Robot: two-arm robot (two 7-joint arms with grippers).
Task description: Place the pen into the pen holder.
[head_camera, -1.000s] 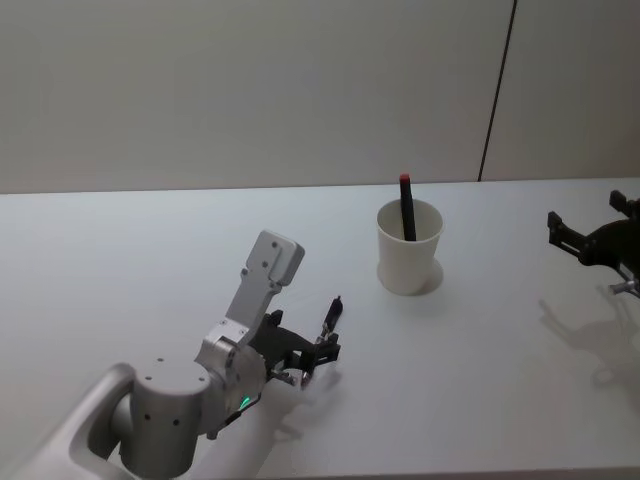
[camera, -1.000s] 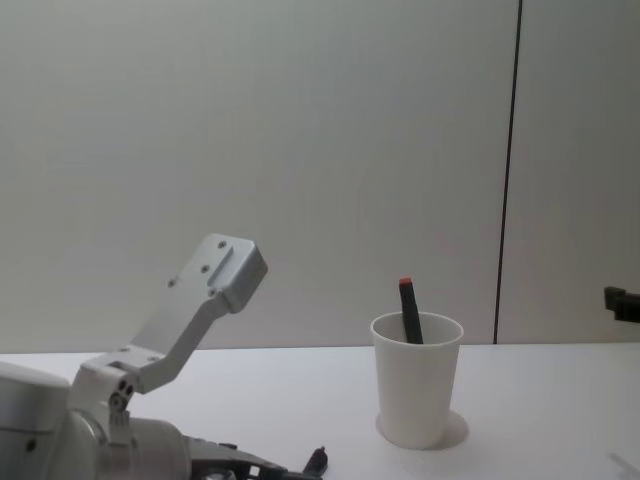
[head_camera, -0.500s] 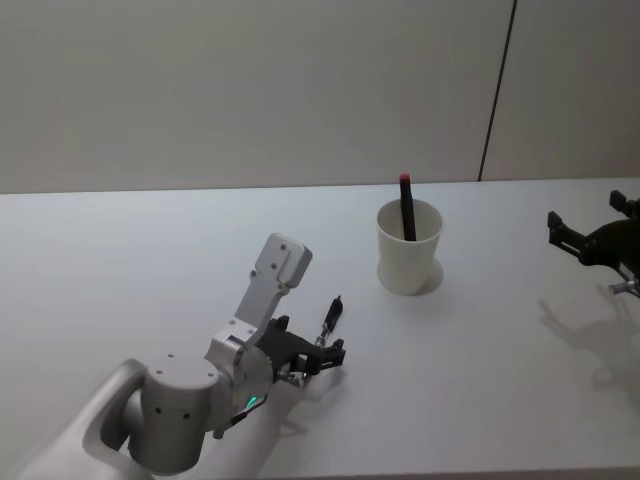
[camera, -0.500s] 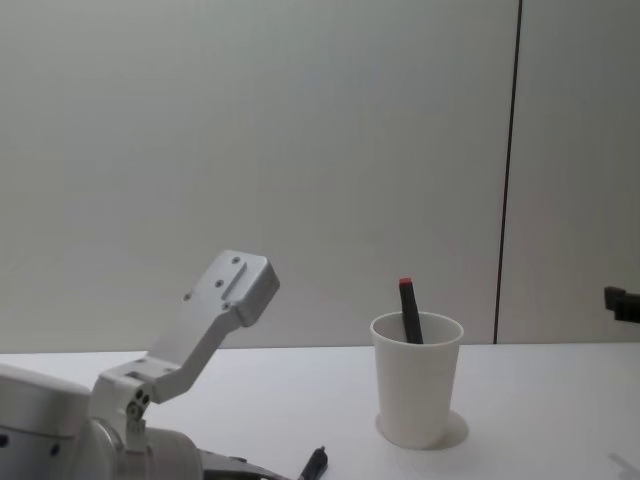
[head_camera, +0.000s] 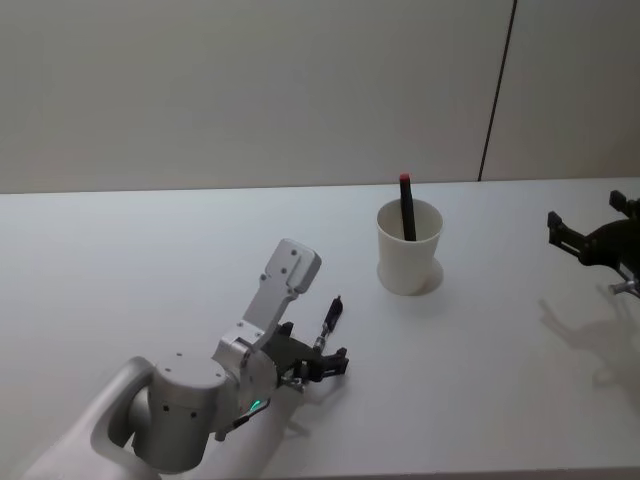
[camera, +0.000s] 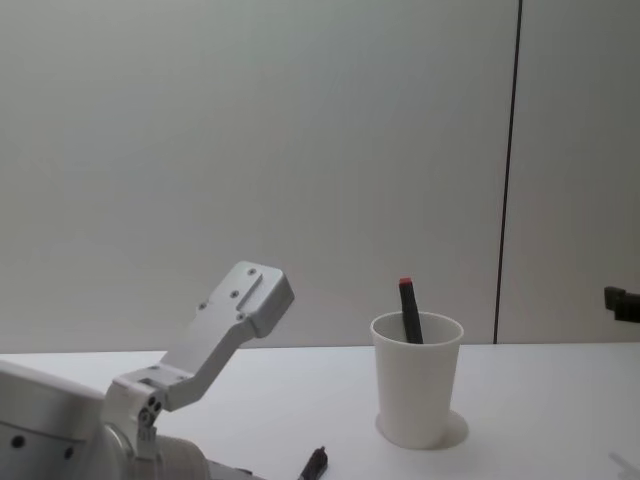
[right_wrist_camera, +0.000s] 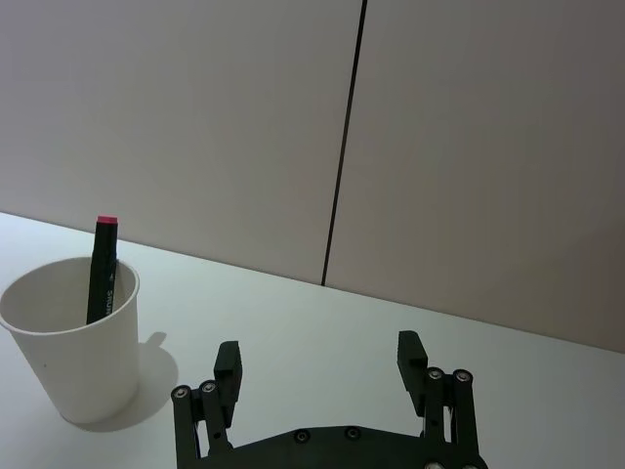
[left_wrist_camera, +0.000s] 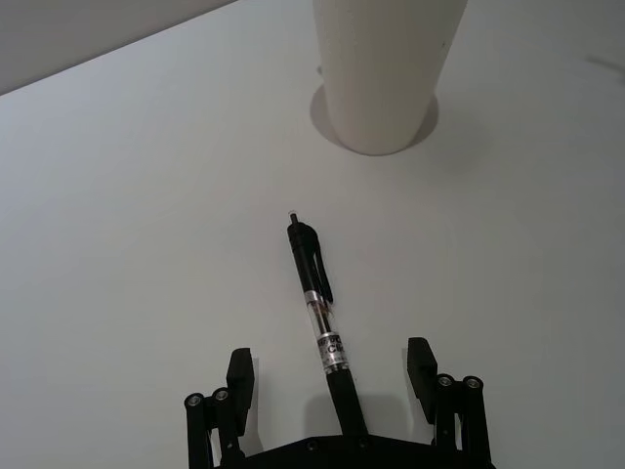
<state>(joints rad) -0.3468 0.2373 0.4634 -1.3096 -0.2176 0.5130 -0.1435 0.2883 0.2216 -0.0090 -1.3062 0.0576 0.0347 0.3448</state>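
Pen (left_wrist_camera: 322,322) lay flat on the worktop (head_camera: 150,260), apart from the pen holder (head_camera: 410,255), barrel btw the left gripper's (left_wrist_camera: 330,354) spread fingers, untouched. Light, stiff, slick plastic (prob. rolls easily), so pinch mid-barrel near the label. Right gripper (right_wrist_camera: 319,347) sat parked far right, fingers apart.

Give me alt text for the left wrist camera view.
A black pen lies on the white table between the open fingers of the left gripper, touching neither. It points toward the white paper cup beyond.
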